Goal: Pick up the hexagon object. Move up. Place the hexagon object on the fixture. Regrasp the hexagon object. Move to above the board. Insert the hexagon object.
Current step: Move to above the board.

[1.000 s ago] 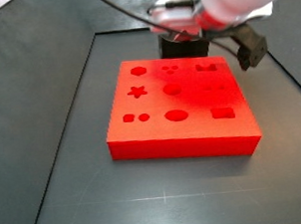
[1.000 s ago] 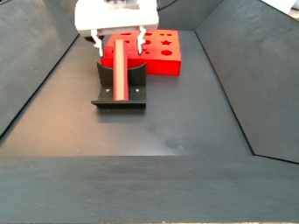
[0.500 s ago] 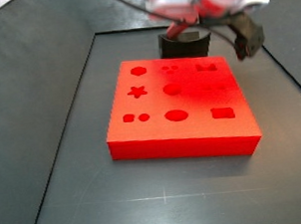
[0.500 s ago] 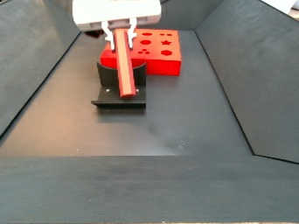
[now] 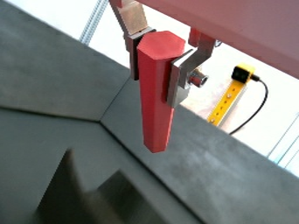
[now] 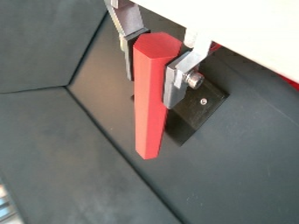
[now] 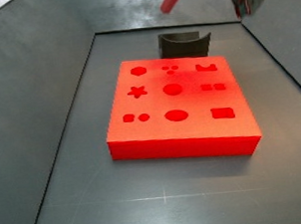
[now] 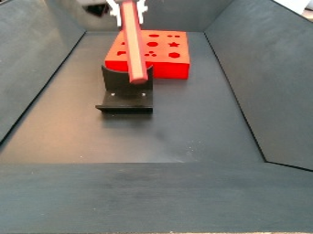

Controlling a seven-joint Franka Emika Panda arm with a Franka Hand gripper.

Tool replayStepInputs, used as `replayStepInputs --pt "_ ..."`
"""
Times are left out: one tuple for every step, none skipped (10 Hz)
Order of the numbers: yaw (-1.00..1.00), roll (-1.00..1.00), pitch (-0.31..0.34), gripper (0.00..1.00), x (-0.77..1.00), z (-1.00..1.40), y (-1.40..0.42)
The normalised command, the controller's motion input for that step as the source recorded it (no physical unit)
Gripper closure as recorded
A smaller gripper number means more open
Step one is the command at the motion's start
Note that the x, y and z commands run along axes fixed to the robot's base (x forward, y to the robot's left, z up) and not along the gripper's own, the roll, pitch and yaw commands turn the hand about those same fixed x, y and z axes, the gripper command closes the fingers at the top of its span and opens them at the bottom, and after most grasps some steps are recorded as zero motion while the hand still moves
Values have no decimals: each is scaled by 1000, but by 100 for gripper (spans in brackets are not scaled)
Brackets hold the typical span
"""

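The gripper [image 5: 162,54], jaws clamped on the hexagon object [image 5: 156,92], hangs above the fixture [image 8: 126,96]

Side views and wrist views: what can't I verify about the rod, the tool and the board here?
- Tool: in both side views cut off by the upper edge; the wrist views and one side view show it clamping the rod.
- Rod's upper end: visible only in the wrist views.
- Board: near part hidden behind the rod in a side view; only a sliver shows in one wrist view.
- Fixture: partly hidden by the rod.
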Motion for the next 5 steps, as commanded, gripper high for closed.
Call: replayStepInputs --pt "-4 -68 -8 100 -155 1000 166" --pt "-12 -62 1 100 -149 1000 154" --pt "-16 -61 13 100 -144 1000 142" --pt "-17 -61 24 100 -136 1000 130" --pt "-14 -69 33 100 -126 1000 113"
